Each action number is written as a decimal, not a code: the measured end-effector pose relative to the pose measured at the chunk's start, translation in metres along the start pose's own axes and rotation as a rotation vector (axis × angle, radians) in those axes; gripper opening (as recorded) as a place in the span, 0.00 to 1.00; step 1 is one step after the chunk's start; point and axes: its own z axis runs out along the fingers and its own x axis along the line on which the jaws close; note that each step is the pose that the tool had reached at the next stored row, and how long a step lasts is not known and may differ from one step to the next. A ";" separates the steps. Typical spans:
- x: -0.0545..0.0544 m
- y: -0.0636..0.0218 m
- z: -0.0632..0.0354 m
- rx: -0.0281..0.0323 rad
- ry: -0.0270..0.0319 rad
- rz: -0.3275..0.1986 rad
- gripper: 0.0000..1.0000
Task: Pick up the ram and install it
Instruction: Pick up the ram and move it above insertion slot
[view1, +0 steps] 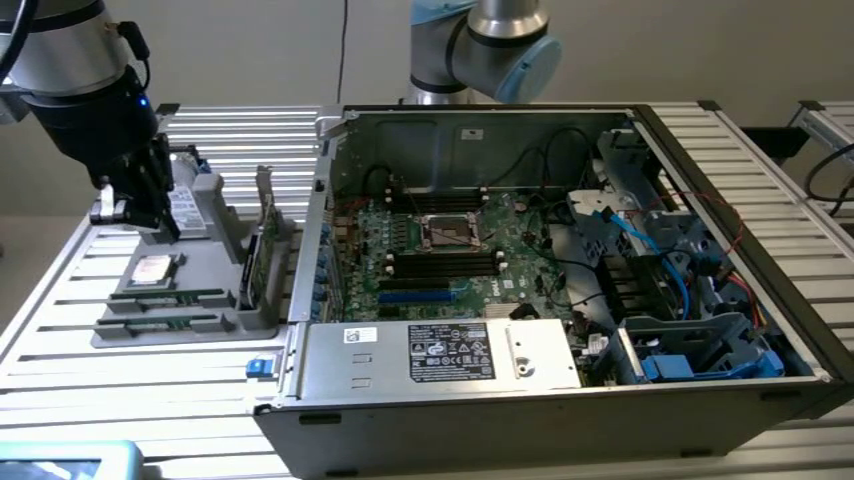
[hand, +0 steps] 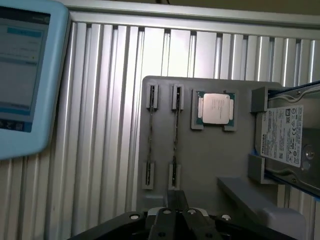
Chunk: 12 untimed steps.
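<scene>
Gripper (view1: 160, 228) is held above gray tray (view1: 174, 340), jaws clenched together, near hard drive (hand: 287, 135). 1 ram stick (view1: 167, 297) and a 2nd ram stick (view1: 158, 325) are seated side by side in tray slots, apart from the gripper. Open computer case (view1: 400, 400) is placed at the exterior view's right.

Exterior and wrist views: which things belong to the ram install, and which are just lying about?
Belong to the job:
- ram sticks in the gray tray
- memory slots in the open computer case
- gripper, shut, above the tray

Lying about:
- processor chip
- hard drive
- expansion card
- pale blue screen device
</scene>
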 end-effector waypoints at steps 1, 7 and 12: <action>0.000 0.0000 0.0000 0.0000 0.0001 0.000 0.11; 0.000 0.0000 0.0001 0.0001 0.0000 0.000 0.11; 0.000 0.0019 0.0002 0.0001 0.0000 0.000 0.17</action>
